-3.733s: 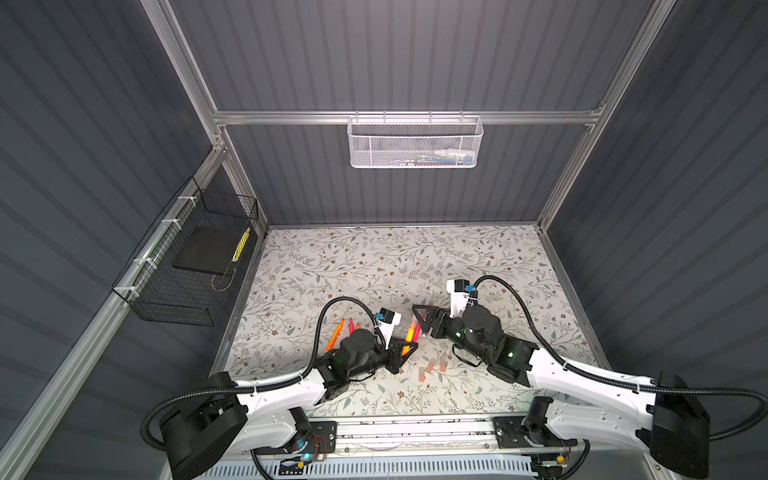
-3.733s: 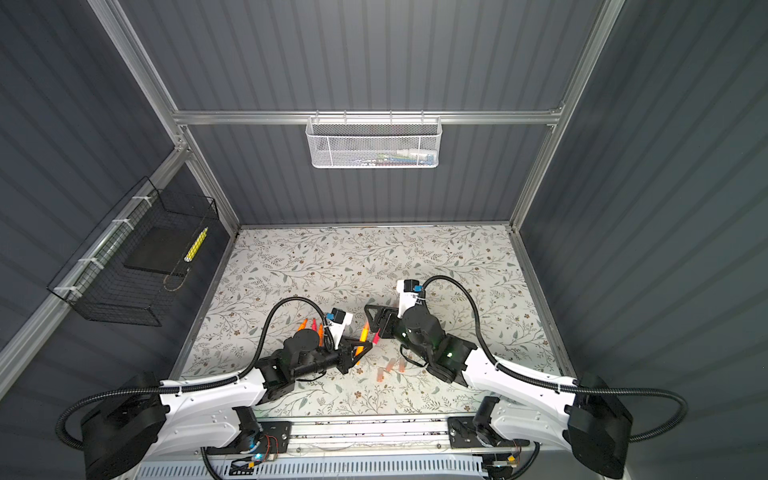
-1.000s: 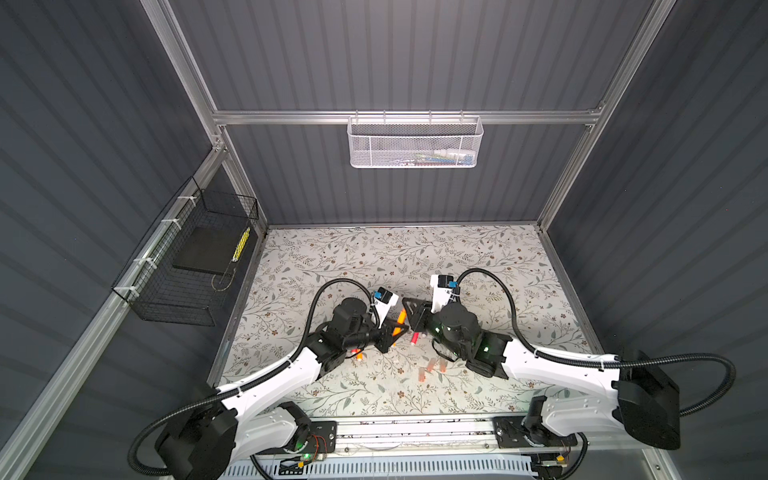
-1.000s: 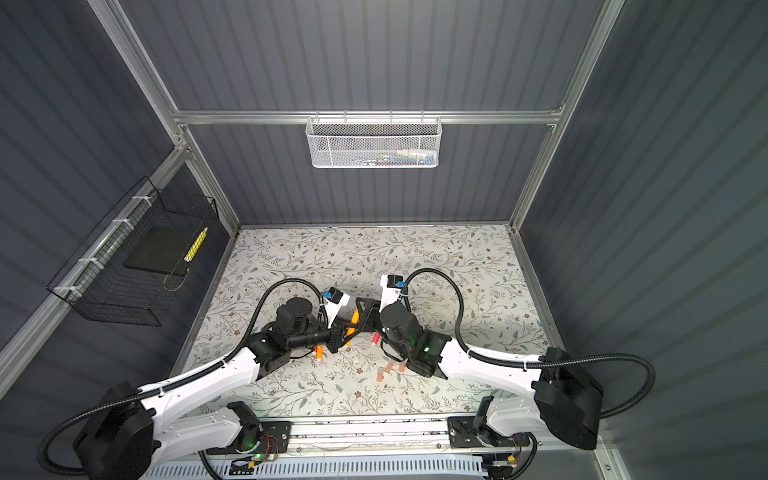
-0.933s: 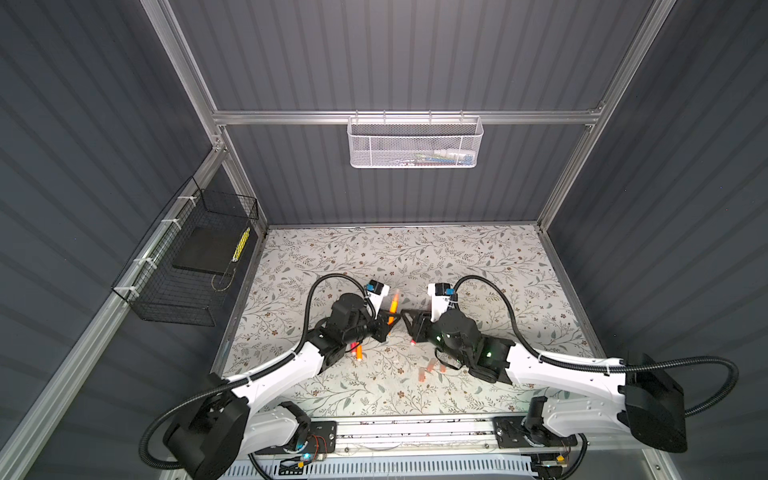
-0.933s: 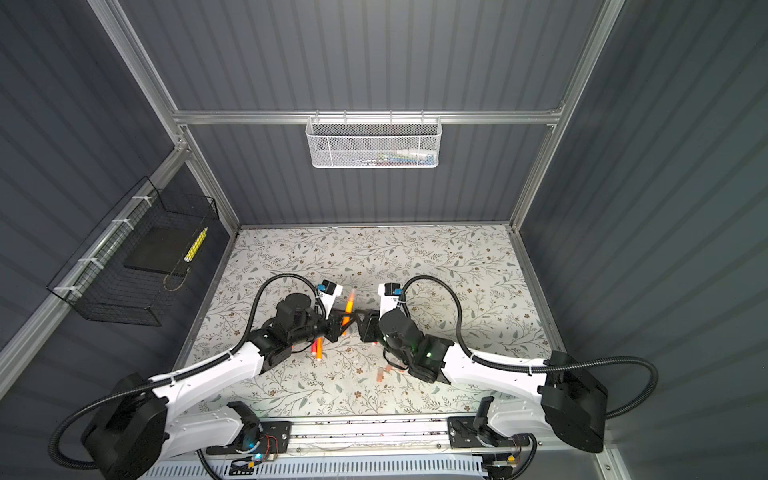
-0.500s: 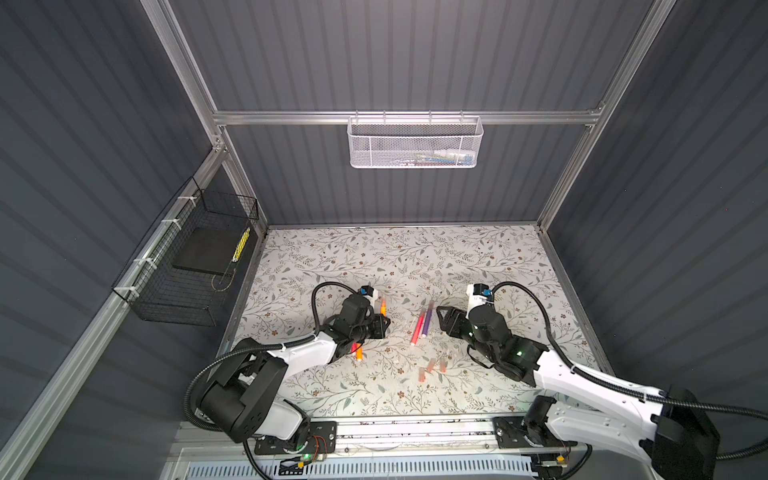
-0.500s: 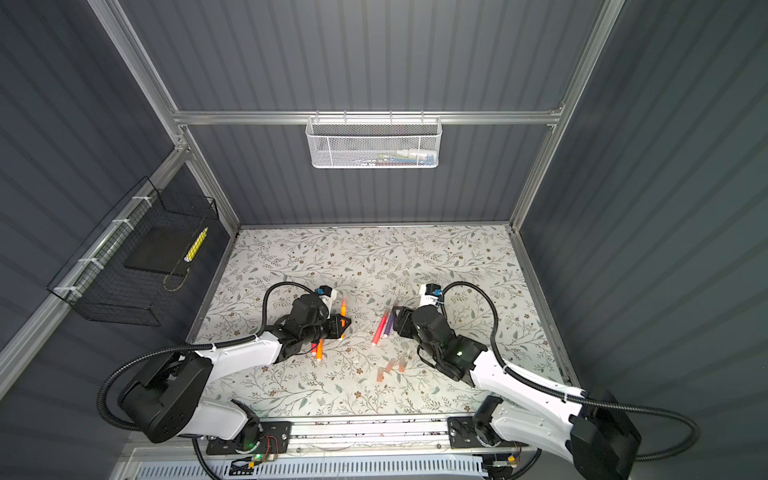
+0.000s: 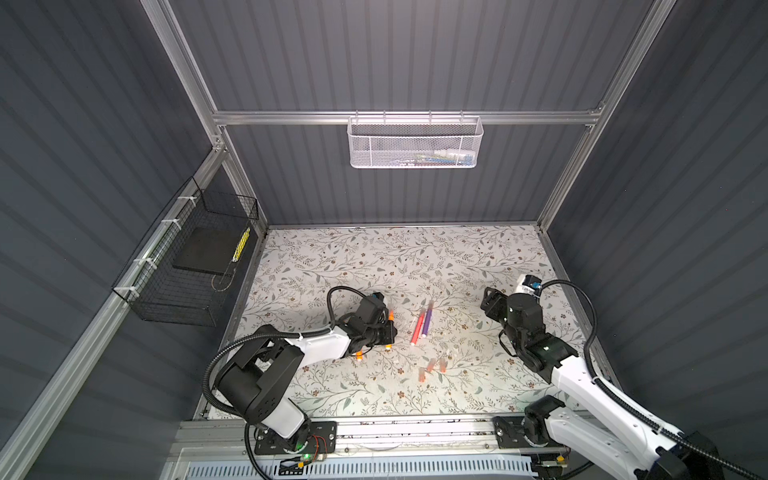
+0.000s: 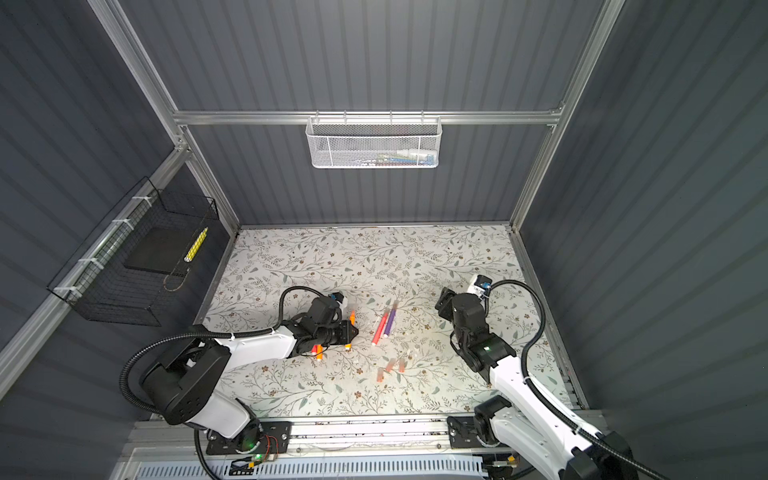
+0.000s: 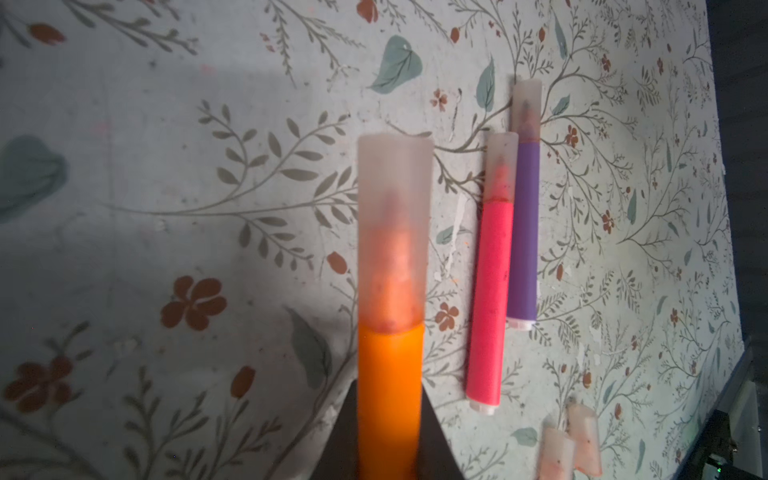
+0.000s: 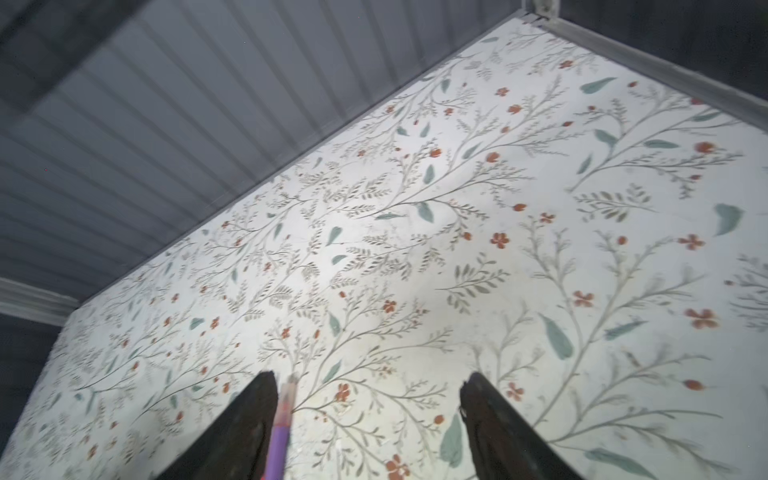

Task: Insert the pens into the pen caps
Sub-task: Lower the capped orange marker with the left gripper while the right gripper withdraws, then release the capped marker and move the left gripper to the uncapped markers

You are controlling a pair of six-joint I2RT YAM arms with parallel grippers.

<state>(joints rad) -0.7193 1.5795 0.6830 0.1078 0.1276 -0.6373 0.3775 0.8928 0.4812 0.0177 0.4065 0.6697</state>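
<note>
Logged orange pen [image 11: 390, 374], cap [image 11: 392, 232] on its tip, pinched in left end effector [image 9: 384, 332], left of tabletop [image 9: 374, 257] centre. Just right: pink pen [image 9: 417, 330] and purple pen [image 9: 427, 322], capped, lying side by side. Nearer: loose pen caps [image 9: 432, 365]. Found right end effector [image 12: 370, 378] spread, empty, at right.

Floral tabletop [image 11: 166, 166], orange pen [image 11: 390, 395], purple pen [image 11: 523, 232]

I count three capped pens: one orange pen [image 11: 390, 395], one pink pen [image 11: 490, 299], one purple pen [image 11: 523, 232]. Three loose caps [image 9: 432, 365] sit low, right of centre, in both top views. More pen ends [image 9: 359, 354] peek from under my left arm [image 9: 320, 345], too hidden to count. There are two baskets: one white mesh basket [image 9: 415, 149] and one black wire basket [image 9: 187, 266].
</note>
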